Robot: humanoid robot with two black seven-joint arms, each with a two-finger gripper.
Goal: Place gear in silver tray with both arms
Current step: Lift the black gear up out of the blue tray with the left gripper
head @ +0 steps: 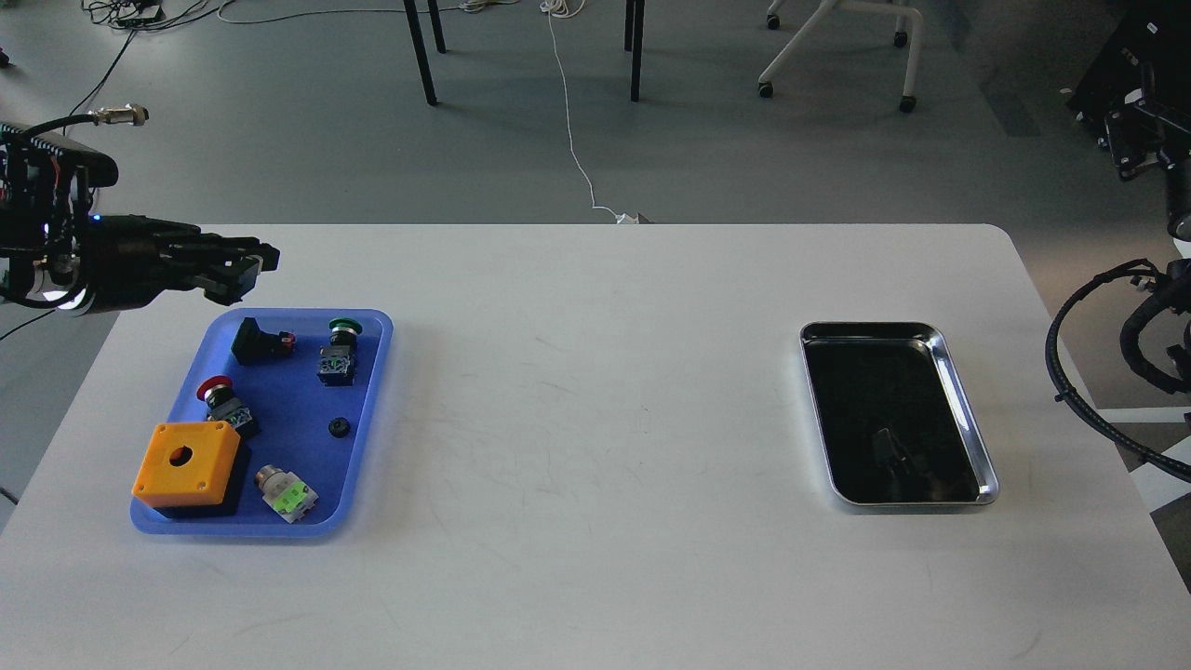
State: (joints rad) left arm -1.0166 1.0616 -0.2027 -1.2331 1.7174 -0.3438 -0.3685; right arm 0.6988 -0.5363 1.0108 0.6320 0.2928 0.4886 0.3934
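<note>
The gear (339,427) is a small black round part lying on the blue tray (368,409), towards its right side. The silver tray (966,419) sits at the right of the table, its dark bottom showing only reflections. My left gripper (249,268) hangs in the air above the blue tray's back edge, well behind and to the left of the gear; its dark fingers do not show whether they are open. My right arm (1140,140) stays at the far right edge, off the table, its end dark and partly cut off.
The blue tray also holds an orange box (186,461), a red-capped button (221,398), a green-capped button (341,349), a black connector (256,342) and a green-and-white switch (287,491). Black cable loops (1093,391) hang beside the table's right edge.
</note>
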